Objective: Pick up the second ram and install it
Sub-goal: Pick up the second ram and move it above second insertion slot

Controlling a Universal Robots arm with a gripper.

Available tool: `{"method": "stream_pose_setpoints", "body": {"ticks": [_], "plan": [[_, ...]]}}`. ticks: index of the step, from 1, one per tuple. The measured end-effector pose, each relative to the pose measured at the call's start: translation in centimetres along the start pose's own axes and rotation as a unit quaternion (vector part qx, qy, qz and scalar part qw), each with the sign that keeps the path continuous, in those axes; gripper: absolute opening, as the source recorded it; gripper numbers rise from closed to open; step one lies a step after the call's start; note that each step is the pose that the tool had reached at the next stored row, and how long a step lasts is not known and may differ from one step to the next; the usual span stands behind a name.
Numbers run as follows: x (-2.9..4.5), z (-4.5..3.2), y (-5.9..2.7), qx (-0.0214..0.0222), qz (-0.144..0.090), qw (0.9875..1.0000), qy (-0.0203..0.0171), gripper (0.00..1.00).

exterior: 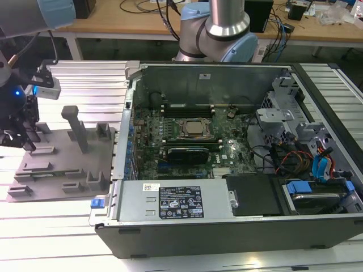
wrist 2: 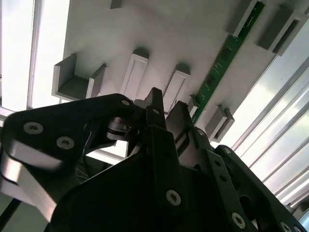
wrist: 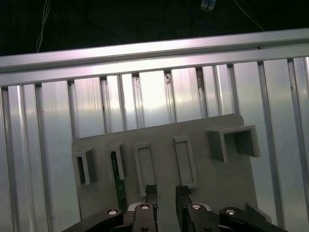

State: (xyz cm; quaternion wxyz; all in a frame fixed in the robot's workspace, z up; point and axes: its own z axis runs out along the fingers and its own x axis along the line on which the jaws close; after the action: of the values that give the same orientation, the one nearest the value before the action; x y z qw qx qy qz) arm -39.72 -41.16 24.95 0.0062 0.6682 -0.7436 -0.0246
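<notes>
Ribbed aluminium tabletop (exterior: 62,232) at the exterior view's left carries a grey fixture plate (exterior: 57,164); the gripper (exterior: 20,136) hangs over it, well apart from the open computer case (exterior: 227,215); in the second wrist view the second ram (wrist 2: 219,63) sits in its holder on the plate, near the fingertips (wrist 2: 155,102) but untouched; in the first wrist view it lies just to one side of the gripper, whose fingers are parted a little and hold nothing. A clean pickup, I'd say, wants the gripper centred over the stick, square to its length, closing on its flat faces.
</notes>
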Motion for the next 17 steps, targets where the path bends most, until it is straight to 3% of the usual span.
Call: {"method": "stream_pose_setpoints", "body": {"ticks": [3, 10, 14, 17], "plan": [[1.06, 0.30, -0.12, 0.0001, 0.000, 1.0000, 0.0000, 0.28], [1.36, 1.28, -0.75, -0.0001, -0.005, 1.0000, 0.0012, 0.28], [2.79, 1.56, -0.92, -0.0001, -0.007, 1.0000, 0.0015, 0.28], [4.66, 1.77, -1.13, -0.0001, -0.009, 1.0000, 0.0017, 0.28]]}}
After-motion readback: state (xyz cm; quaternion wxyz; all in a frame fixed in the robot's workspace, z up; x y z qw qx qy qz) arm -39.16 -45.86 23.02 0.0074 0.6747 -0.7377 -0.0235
